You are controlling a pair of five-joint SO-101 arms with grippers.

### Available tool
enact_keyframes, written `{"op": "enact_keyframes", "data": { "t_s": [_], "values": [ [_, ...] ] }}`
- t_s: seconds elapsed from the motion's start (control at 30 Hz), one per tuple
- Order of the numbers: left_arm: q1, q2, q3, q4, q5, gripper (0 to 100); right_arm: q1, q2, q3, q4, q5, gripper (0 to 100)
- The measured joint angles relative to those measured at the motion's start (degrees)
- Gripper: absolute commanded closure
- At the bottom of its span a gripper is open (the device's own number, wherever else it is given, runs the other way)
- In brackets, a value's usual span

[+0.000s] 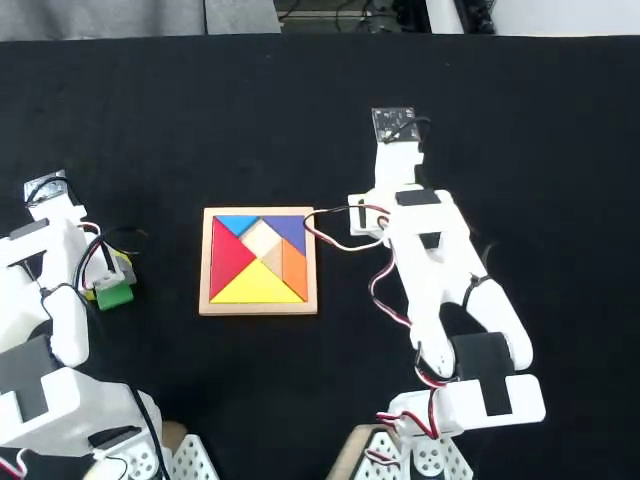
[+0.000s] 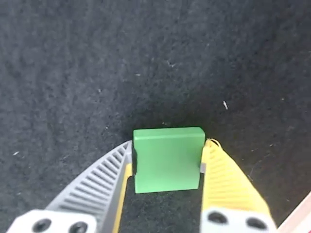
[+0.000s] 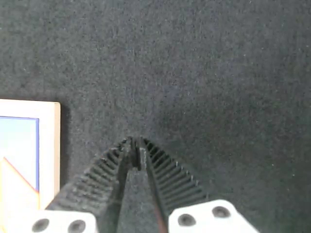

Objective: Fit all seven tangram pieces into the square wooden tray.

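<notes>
The square wooden tray (image 1: 260, 307) lies mid-table and holds several coloured tangram pieces: blue (image 1: 234, 224), red (image 1: 228, 262), yellow (image 1: 258, 286), orange (image 1: 294, 266). A pale, wood-coloured square patch (image 1: 262, 240) shows in its middle. My left gripper (image 2: 167, 145) is shut on a green square piece (image 2: 168, 160), still resting on the black cloth. In the high view that green piece (image 1: 115, 295) is well left of the tray. My right gripper (image 3: 133, 145) is shut and holds nothing. It sits low over the cloth just off a corner of the tray (image 3: 48, 141).
Black cloth (image 1: 200, 120) covers the whole table. The right arm (image 1: 430, 260) stretches from the front edge toward the tray's right side, with loose cables (image 1: 335, 225) by the tray's far right corner. The left arm's body (image 1: 50, 300) stands at the left edge.
</notes>
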Motion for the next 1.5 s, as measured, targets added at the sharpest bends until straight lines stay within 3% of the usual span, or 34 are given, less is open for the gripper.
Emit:
{"op": "enact_keyframes", "data": {
  "t_s": [0.17, 0.4, 0.63, 0.77, 1.13, 1.33, 1.5],
  "values": [
    [0.70, 0.09, -2.29, 3.69, 0.09, 86, 0.00, 0.00, 0.00, 0.00, 0.00, 98.7],
    [2.37, -7.21, -13.45, 19.78, 0.09, 85, 0.00, 0.00, 0.00, -2.11, 0.00, 98.7],
    [13.27, -24.35, -22.86, 31.91, -0.53, 85, 0.00, 0.00, 0.00, -2.81, 0.00, 98.7],
    [21.98, -27.69, -23.74, 35.78, -8.70, 85, 0.09, 0.00, 0.00, -2.81, 0.00, 98.7],
    [34.02, -14.86, -27.60, 30.95, -24.79, 85, 10.81, 0.00, 2.11, -9.76, 0.00, 98.7],
    [41.32, -4.13, -34.46, 30.59, -25.76, 85, 12.04, 0.00, 3.34, -13.27, 0.00, 98.7],
    [43.34, 6.86, -40.26, 30.59, -25.76, 85, 11.87, 0.00, 3.52, -13.71, 0.00, 98.7]
  ]
}}
